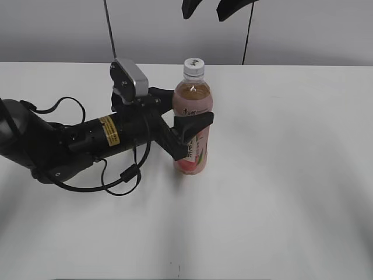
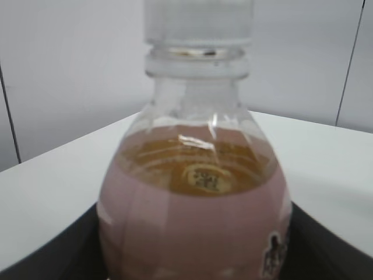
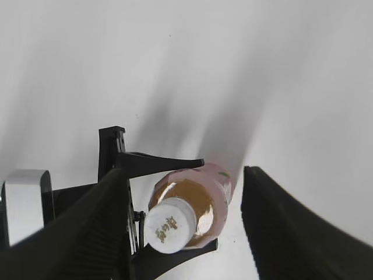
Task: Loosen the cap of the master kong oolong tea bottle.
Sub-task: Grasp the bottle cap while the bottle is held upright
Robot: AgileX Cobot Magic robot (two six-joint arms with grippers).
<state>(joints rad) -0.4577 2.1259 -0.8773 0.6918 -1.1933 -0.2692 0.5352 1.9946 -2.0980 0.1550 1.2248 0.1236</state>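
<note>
The master kong oolong tea bottle (image 1: 192,105) stands upright on the white table, with amber tea and a pink label. Its white cap (image 1: 194,66) is on top. My left gripper (image 1: 189,116) is shut on the bottle's body, one finger on each side. The left wrist view shows the bottle (image 2: 195,216) close up, the cap (image 2: 198,20) at the top edge, and the finger edges at the bottom corners. My right gripper (image 1: 204,9) hangs open above the bottle, clear of it. In the right wrist view its fingers (image 3: 183,172) spread wide to either side of the cap (image 3: 170,224).
The white table (image 1: 291,175) runs back to a grey wall. The left arm lies across the table's left side with loose black cables (image 1: 125,175). Two thin seams run down the wall behind.
</note>
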